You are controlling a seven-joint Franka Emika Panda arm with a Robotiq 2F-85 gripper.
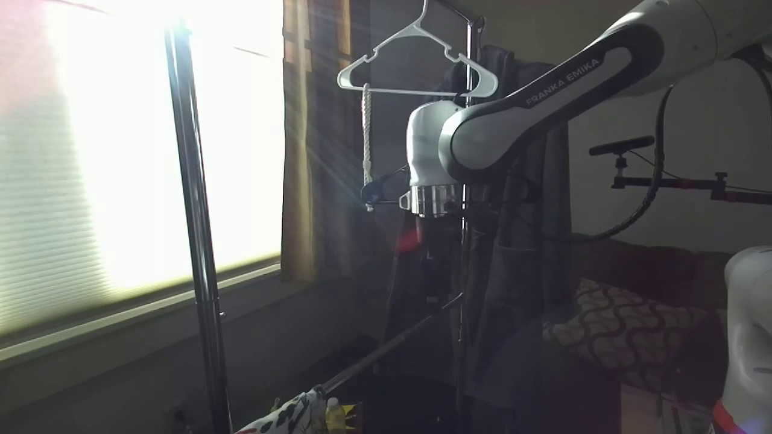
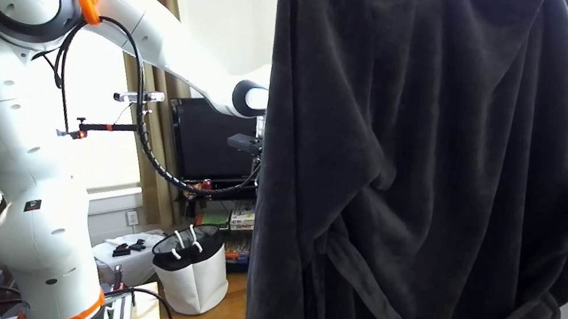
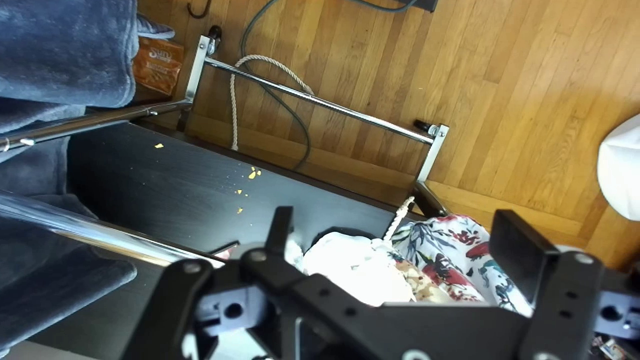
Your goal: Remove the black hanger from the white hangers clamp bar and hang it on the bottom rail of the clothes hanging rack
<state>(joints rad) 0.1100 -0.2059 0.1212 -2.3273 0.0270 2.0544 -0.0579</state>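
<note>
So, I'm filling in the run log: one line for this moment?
gripper: open, holding nothing; black hanger: mostly hidden behind arm, apparently below white hanger; lower rail: floral cloth on it; transfer: seemingly not done

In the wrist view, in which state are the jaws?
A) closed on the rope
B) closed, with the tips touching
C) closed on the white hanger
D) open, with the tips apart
D, since the jaws stand well apart in the wrist view, and flowered cloth is seen through the gap between them.
</note>
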